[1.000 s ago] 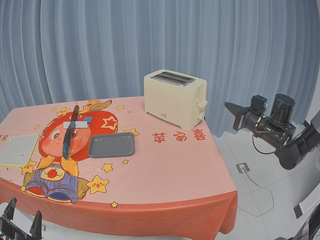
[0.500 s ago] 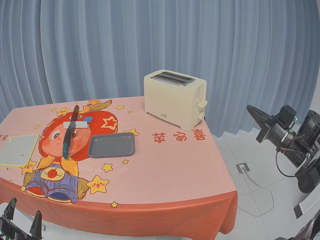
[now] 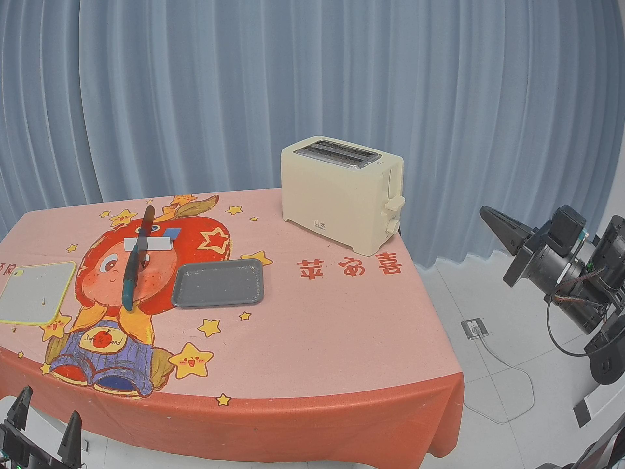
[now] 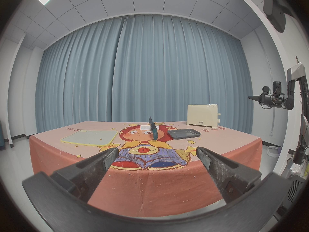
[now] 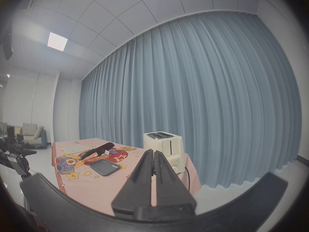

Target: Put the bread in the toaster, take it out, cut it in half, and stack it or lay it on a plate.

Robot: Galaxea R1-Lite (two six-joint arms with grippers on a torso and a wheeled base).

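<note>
The right gripper (image 3: 495, 219) hangs off the right end of the bench (image 3: 338, 333), level with the toaster (image 3: 342, 193) but apart from it, its fingers pressed together with nothing between them. The left gripper (image 3: 49, 404) sits a little above table height, just off the bench's front edge at the left corner, fingers spread wide and empty. I see no loose slice on the cloth, and whether bread sits down in the toaster's slots (image 3: 336, 153) cannot be told. That is the first hazard: a reach into the slots may close on air, or may scrape the slot guards. The toaster stands near the bench's far right corner with its lever (image 3: 395, 203) facing the right arm, so a sideways approach with closed fingers could strike the lever or shove the whole unit along the cloth. Opening late would do the same. The left gripper risks catching the hanging cloth if it dips on its way in, which would drag everything on it. The knife (image 3: 133, 262) is propped across a small white block (image 3: 148, 244), just beside the grey plate (image 3: 218, 283), and a tug or careless brush could roll it off. The cutting board (image 3: 32, 291) lies at the far left edge, where a snagged cloth would likely tip it first.
</note>
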